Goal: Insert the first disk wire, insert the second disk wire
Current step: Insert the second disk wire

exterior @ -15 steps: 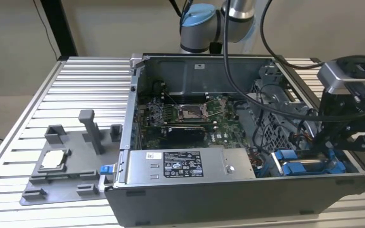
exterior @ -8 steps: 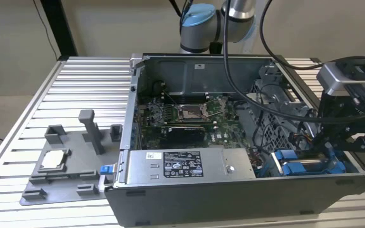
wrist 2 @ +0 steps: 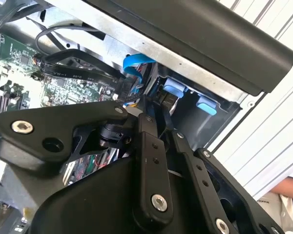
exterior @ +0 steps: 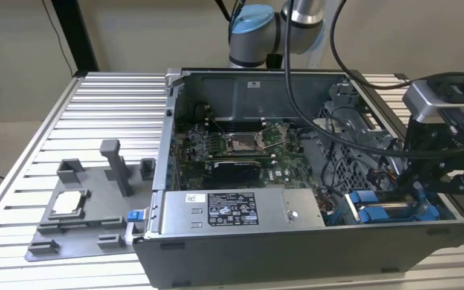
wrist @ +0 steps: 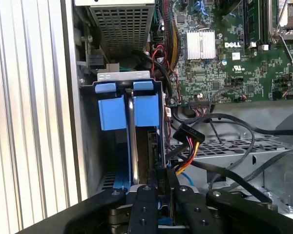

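The gripper [wrist 2: 149,105] is reaching down into the open computer case [exterior: 296,254] at the exterior view's right, right at the end of the two blue disk holders [wrist: 129,109]. Its fingers are sitting close together and appear to be pinching the plug end of a flat black wire [wrist 2: 80,73], which is looping back over the circuit board [wrist: 224,58]. That looks like a wire insertion under way. Whether it is the first or the second cannot be told, because the gripper is covering the end of the disks where the sockets would be. A plug with red, yellow and black wires [wrist: 185,136] is hanging loose just beside the holders, which suggests that work is remaining. Seating the plug is likely calling for squaring it to its socket and pushing straight and gently, since the wire is limp and springy and the gap is narrow. The holders are smooth moulded plastic, standing side by side as upright slabs with tabs on top. The case is dark painted sheet metal with a perforated cage inside. The table [exterior: 111,109] is ribbed, pale aluminium, and a grey plastic tray [exterior: 87,199] is lying on it, right beside the case.
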Robot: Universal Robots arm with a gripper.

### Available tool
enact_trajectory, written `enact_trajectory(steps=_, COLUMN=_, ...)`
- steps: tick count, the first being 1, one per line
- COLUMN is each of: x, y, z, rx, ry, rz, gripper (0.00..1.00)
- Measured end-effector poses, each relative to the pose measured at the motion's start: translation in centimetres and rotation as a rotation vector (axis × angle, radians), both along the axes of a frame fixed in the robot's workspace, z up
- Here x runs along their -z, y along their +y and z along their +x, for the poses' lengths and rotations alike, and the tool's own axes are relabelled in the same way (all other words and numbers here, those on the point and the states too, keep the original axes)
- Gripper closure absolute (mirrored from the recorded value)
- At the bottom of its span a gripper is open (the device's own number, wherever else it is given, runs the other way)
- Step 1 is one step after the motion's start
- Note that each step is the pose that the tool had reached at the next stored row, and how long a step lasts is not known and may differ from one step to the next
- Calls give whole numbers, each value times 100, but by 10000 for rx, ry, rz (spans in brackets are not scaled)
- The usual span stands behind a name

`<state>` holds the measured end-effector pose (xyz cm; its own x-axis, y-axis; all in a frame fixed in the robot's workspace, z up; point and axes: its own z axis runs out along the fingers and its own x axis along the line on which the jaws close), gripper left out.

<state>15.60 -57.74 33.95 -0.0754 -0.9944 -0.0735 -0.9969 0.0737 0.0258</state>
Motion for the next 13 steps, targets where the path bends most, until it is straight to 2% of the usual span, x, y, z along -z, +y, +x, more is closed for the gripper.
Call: enact_trajectory(steps=13, x=25, y=-10, z=2, rx=-37, ry=0, rz=-3, gripper=100)
